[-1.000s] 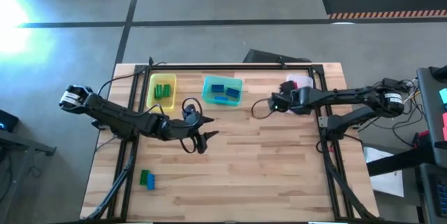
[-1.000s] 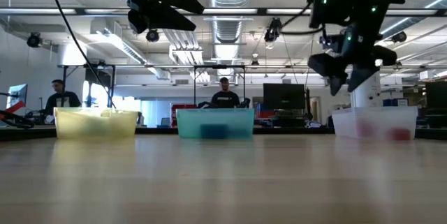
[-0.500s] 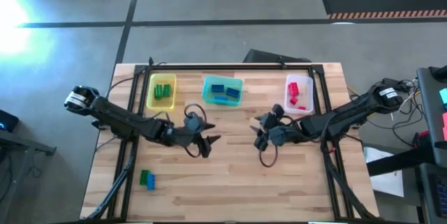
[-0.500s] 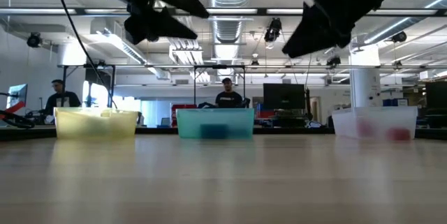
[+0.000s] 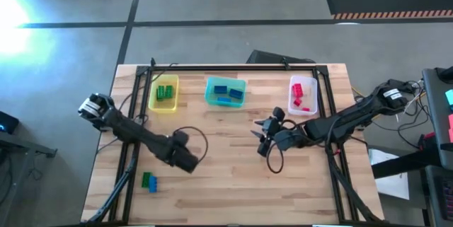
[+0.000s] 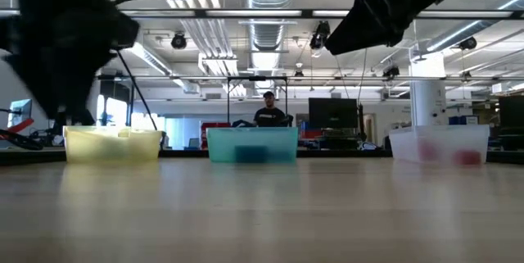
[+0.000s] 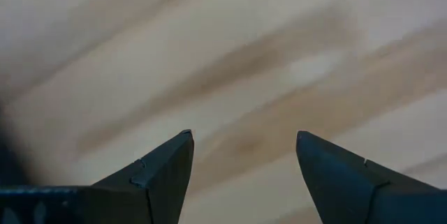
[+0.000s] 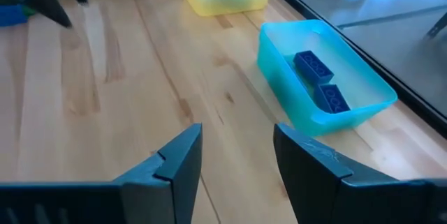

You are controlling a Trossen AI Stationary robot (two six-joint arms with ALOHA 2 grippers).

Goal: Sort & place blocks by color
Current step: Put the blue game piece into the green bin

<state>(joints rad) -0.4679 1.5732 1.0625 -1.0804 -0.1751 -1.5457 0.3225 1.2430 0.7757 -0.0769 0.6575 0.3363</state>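
A green block [image 5: 146, 178] and a blue block [image 5: 153, 186] lie side by side on the wooden table near its front left. My left gripper [image 5: 187, 162] is open and empty, pointing down over bare wood [image 7: 241, 137], to the right of those two blocks. My right gripper [image 5: 263, 136] is open and empty [image 8: 237, 130] above the table's middle. Green blocks [image 5: 165, 91] lie in the yellow bin [image 5: 153, 97]. Blue blocks [image 8: 320, 77] lie in the teal bin [image 5: 210, 94]. Red blocks [image 5: 298, 97] lie in the clear bin [image 5: 309, 105].
The three bins stand in a row along the table's far edge. A black frame [image 5: 233, 66] runs round the table's far and side edges. Bare wood lies between the grippers and along the front. People sit in the room beyond the table [image 6: 264, 114].
My left gripper has gone toward the table's near left, toward the two loose blocks, and has tipped to point down. My right gripper has gone from beside the clear bin toward the near edge and the table's middle, then kept still.
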